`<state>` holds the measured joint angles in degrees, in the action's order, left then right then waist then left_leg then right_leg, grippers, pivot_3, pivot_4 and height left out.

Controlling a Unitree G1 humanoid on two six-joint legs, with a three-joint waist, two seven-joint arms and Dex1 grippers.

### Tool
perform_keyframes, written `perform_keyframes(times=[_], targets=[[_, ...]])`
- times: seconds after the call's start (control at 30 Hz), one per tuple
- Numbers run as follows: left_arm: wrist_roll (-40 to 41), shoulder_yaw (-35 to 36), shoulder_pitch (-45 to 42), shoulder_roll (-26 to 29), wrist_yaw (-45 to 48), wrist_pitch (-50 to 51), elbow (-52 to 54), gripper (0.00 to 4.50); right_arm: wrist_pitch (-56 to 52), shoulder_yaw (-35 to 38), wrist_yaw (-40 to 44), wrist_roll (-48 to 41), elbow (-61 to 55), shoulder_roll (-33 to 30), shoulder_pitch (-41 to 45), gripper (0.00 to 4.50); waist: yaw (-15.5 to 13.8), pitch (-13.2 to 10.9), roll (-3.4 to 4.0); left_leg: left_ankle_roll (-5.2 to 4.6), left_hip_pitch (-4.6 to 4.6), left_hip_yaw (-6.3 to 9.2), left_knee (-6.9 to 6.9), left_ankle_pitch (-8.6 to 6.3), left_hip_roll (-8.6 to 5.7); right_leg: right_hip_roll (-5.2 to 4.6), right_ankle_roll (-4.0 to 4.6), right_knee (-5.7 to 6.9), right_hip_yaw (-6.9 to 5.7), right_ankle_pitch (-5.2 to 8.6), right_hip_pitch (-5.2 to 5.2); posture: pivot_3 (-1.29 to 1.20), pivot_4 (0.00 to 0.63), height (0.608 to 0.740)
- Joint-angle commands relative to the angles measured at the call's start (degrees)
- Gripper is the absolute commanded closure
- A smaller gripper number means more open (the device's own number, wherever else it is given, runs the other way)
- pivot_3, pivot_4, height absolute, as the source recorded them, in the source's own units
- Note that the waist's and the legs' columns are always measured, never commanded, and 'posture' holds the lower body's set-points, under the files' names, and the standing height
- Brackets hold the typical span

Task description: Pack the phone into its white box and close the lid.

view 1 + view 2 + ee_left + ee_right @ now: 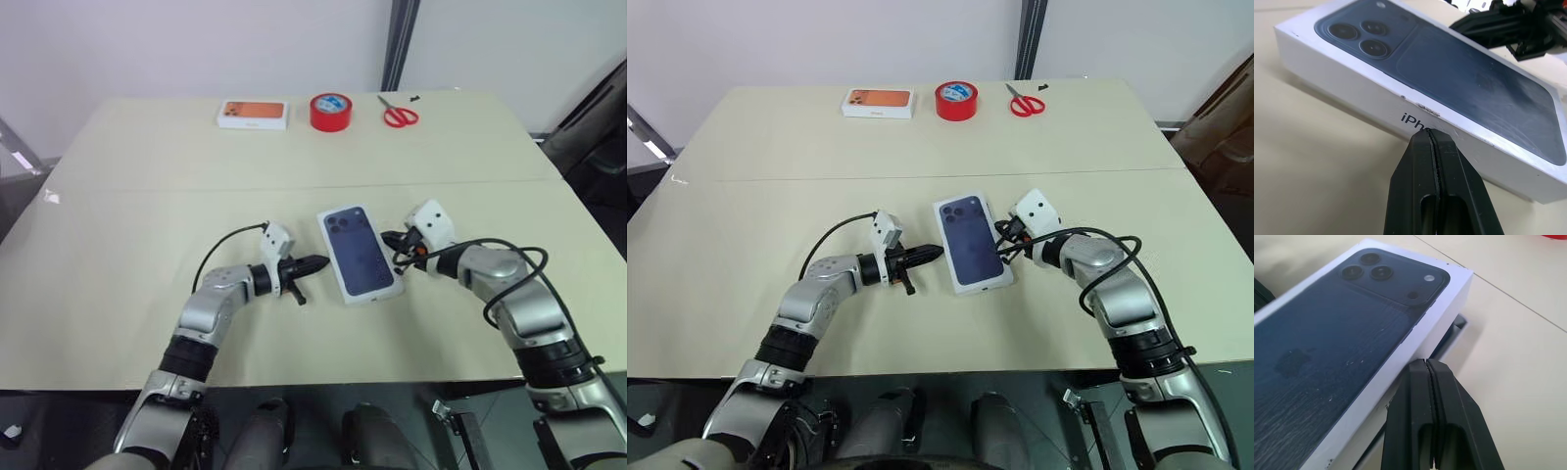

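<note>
Though level, both tools (315, 263) (392, 238) flanking lid (360, 253)

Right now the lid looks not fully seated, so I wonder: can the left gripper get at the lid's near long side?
Probably yes: the left gripper, shut, points at the lid with its tips already at that side.

Lighting: bright, even, diffuse, from overhead. Shadows: soft and short; a narrow dark band under the lid (1352, 347) along its side wall. Glare: faint sheen on the lid's printed face, fine scratches showing. Focus: head views sharp across the table (118, 215); wrist views sharp on lettering, close black fingers (1437, 196) slightly soft. Distortion: slight bending at head-view edges
</note>
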<state>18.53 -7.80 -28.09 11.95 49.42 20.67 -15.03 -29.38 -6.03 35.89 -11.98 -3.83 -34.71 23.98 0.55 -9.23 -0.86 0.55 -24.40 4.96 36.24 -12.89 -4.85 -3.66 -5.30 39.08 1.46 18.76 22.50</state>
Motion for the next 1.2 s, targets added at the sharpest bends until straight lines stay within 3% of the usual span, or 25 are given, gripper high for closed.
perform_keyframes(times=[0.03,0.6,0.73,0.97,1.2], targets=[[-0.2,-0.1,-2.5,-1.6,-0.2,-1.9,0.0,4.50,1.4,0.4,0.0,0.7,-0.7,1.1,0.6,4.47,0.0,0.0,0.00,0.00,0.00,0.00,0.00,0.00,0.00,0.00,0.00,0.01,0.00,0.00,0.00,0.00,0.150,0.734],[-0.2,0.2,-1.6,-2.1,-0.8,-1.2,0.9,4.50,3.4,-0.7,1.9,6.1,0.1,0.4,-0.7,4.47,0.0,0.0,0.00,0.18,0.00,0.00,0.00,0.10,0.00,0.00,0.00,0.02,0.00,0.00,0.01,0.00,0.150,0.734],[0.8,1.8,-1.5,-1.0,-1.4,-0.3,2.8,4.50,5.2,1.8,1.5,6.7,2.1,-0.6,0.8,4.47,0.1,0.0,0.00,0.18,0.00,-0.01,0.00,0.11,0.00,0.00,0.00,0.02,0.01,0.00,0.02,0.00,0.150,0.734],[4.4,6.2,-9.5,-3.5,-7.2,6.2,2.5,4.50,6.3,5.1,4.4,2.1,0.9,0.2,3.6,4.47,-0.1,0.0,-0.04,0.20,-0.01,0.01,0.03,0.12,0.00,0.01,0.00,0.03,-0.02,0.00,0.01,0.00,0.150,0.734],[-7.4,-4.9,-10.4,-5.1,-9.1,2.1,-6.5,4.50,7.7,-3.9,12.6,5.3,-4.1,-2.8,-2.3,4.47,0.1,0.0,-0.04,0.24,0.01,-0.01,0.06,0.14,-0.04,0.01,-0.03,0.02,-0.01,0.01,-0.05,0.00,0.150,0.734]])
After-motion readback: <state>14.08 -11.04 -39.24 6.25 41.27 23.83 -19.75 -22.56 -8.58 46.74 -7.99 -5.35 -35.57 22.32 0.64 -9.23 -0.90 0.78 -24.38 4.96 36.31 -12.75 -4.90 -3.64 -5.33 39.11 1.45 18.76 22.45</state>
